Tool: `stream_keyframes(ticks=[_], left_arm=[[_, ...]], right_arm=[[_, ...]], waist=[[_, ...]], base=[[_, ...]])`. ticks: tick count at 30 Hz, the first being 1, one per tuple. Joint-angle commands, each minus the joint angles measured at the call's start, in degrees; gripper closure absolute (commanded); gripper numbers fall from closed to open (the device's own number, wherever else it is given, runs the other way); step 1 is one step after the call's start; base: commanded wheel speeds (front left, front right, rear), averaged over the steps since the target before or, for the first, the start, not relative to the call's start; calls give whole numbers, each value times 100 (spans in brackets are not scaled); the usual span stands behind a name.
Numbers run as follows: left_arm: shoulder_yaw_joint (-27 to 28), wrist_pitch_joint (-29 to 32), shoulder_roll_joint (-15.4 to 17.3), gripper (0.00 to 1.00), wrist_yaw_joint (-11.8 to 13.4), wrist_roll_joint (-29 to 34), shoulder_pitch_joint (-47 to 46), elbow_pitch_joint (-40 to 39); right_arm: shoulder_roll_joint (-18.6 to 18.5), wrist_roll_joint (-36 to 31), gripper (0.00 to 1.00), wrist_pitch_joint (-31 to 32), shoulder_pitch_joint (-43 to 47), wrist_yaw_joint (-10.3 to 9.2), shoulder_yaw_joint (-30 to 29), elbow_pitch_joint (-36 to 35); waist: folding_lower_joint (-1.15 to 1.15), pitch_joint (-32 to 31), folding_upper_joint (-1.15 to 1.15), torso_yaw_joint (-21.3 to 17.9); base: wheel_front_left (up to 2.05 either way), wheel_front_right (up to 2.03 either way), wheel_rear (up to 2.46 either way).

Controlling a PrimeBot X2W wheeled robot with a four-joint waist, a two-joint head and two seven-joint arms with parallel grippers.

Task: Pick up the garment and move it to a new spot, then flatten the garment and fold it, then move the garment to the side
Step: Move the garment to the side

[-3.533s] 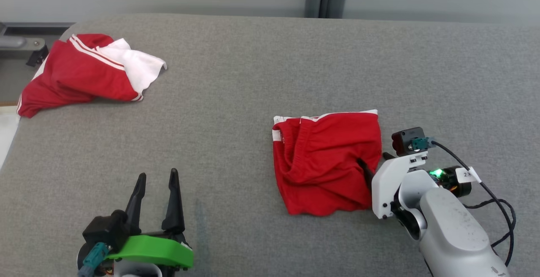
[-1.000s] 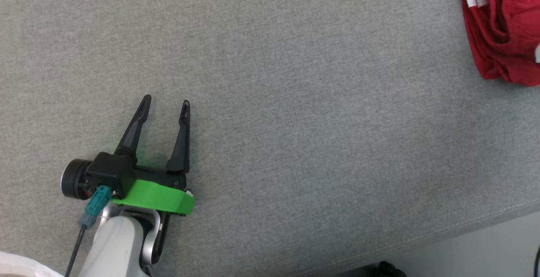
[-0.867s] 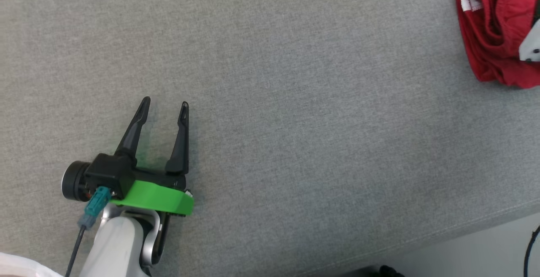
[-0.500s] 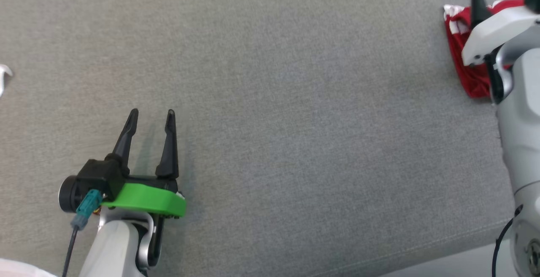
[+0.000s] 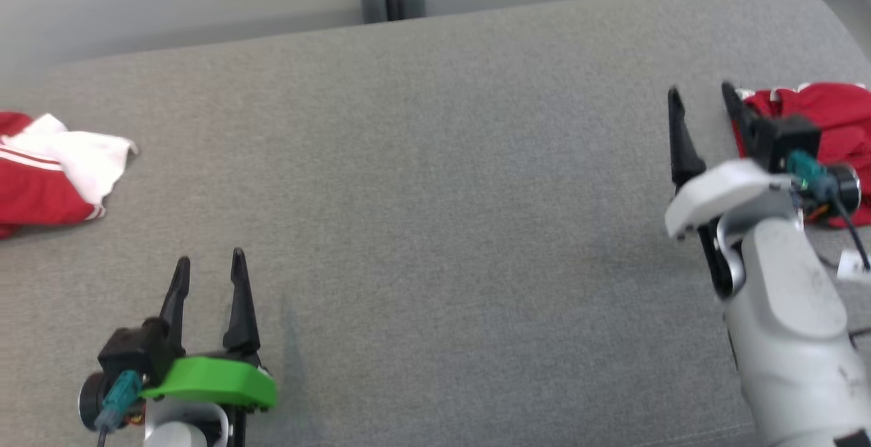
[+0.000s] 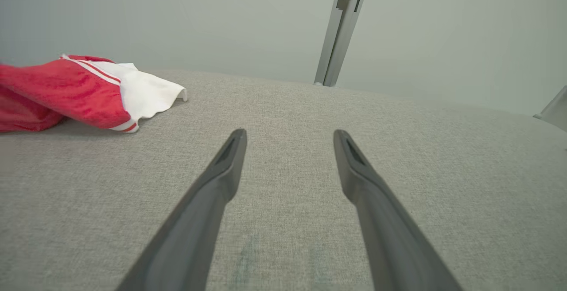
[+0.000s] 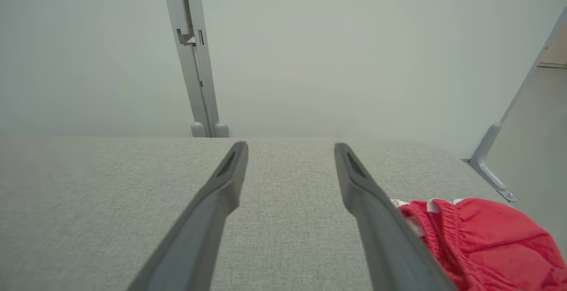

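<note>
The folded red garment (image 5: 827,113) lay at the right side of the grey surface (image 5: 435,195), just right of the right end effector (image 5: 701,91), its jaws spread and empty. The left end effector (image 5: 210,257), likewise spread, hovered near left.

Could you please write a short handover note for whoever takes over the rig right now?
Left tool: open, empty, low over the grey surface at its near left.
Right tool: open, nothing between its fingers, just beside the red shorts.
Things: the red shorts lie in a compact bundle at the right end of the surface. A red and white garment lies crumpled at the left end.
Done: the shorts look folded and set aside.
Left: probably the crumpled garment, which needs picking up, moving, flattening, folding and setting aside.
</note>
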Motion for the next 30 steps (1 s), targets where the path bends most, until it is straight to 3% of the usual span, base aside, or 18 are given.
stream_keyframes(ticks=[1, 15, 30], left_arm=[[56, -16, -26, 0, -38, -9, 130, -5], [289, -11, -195, 0, -131, -110, 968, -162], [102, -11, -203, 0, -26, -258, 1051, -152]], right_arm=[[-1, 12, 0, -24, 334, -8, -7, -168], [56, 868, 0, -25, 2688, -8, 648, -1646], [56, 928, 0, -25, 3050, -8, 881, -1805]], waist=[[0, -355, 0, 292], [0, -756, 0, 369], [0, -821, 0, 382]], base=[[0, 0, 0], [0, 0, 0], [0, 0, 0]])
